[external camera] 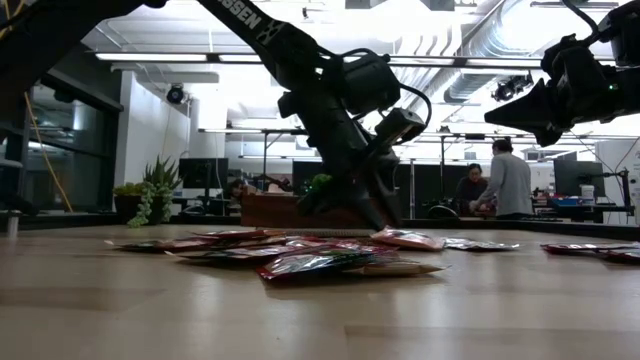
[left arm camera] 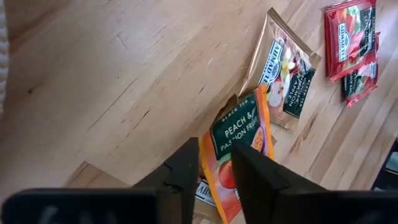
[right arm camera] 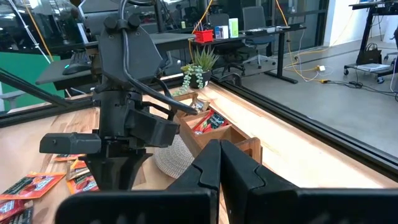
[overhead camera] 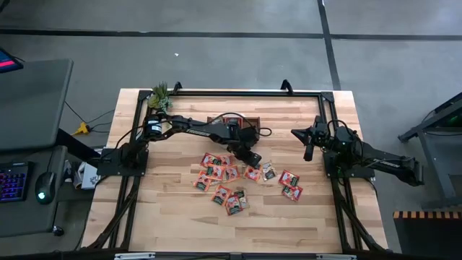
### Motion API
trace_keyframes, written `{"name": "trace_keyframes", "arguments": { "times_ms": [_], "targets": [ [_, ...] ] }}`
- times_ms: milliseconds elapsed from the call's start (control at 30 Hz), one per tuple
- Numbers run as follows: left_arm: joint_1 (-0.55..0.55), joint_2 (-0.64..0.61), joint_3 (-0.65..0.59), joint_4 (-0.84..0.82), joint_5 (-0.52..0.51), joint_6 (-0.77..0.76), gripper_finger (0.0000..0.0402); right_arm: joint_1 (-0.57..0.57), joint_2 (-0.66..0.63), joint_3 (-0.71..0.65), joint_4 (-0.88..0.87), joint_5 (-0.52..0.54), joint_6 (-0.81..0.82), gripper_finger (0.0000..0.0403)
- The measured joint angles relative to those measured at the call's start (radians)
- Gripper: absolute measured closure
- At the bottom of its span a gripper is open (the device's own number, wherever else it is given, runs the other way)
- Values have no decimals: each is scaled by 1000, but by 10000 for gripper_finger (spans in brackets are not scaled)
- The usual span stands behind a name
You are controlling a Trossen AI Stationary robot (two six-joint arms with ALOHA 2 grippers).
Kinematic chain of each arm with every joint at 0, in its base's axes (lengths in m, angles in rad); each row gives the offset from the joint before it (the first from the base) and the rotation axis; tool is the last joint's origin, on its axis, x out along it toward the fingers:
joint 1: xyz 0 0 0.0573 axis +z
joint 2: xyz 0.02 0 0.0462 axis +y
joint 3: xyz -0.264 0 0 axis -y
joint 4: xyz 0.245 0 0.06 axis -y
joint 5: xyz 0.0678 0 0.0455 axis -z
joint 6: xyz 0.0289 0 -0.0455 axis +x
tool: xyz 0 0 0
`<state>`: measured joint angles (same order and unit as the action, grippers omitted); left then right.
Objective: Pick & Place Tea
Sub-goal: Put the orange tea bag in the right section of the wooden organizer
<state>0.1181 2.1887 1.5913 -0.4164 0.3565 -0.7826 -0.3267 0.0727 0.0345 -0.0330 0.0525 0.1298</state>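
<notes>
An orange peach tea sachet (left arm camera: pixel 239 140) is between the closing fingers of the left gripper (left arm camera: pixel 214 171) over the scattered sachets (overhead camera: pixel 231 184) mid-table, near the wooden tray (right arm camera: pixel 221 130), while the right gripper (right arm camera: pixel 219 167) is held pressed together, raised at the right.

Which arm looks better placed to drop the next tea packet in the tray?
Left. Its gripper is already closing on a sachet beside the tray. The right gripper hangs shut and empty, off to the side.

An orange sachet (left arm camera: pixel 239 149) with a green label panel lettered in white is seen. A gold sachet (left arm camera: pixel 283 68) and red sachets (left arm camera: pixel 349 34) are shown on pale, grained wood (left arm camera: pixel 124 81).
</notes>
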Motion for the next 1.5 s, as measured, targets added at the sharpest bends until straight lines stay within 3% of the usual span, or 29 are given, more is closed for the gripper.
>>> {"name": "trace_keyframes", "arguments": {
  "times_ms": [233,567,1033,1267,1500],
  "targets": [
    [0,0,0,-4,0,42,396,0,0,0,0,0,0,402],
    [1,-10,0,-3,0,45,401,0,0,0,0,0,0,402],
    [18,-115,1,-15,-35,82,401,0,0,0,0,0,0,402],
    [42,-190,0,-72,-141,158,401,0,0,0,0,0,0,402],
    [76,-225,2,-60,-371,258,401,0,0,0,0,0,0,402]
  ]
}}
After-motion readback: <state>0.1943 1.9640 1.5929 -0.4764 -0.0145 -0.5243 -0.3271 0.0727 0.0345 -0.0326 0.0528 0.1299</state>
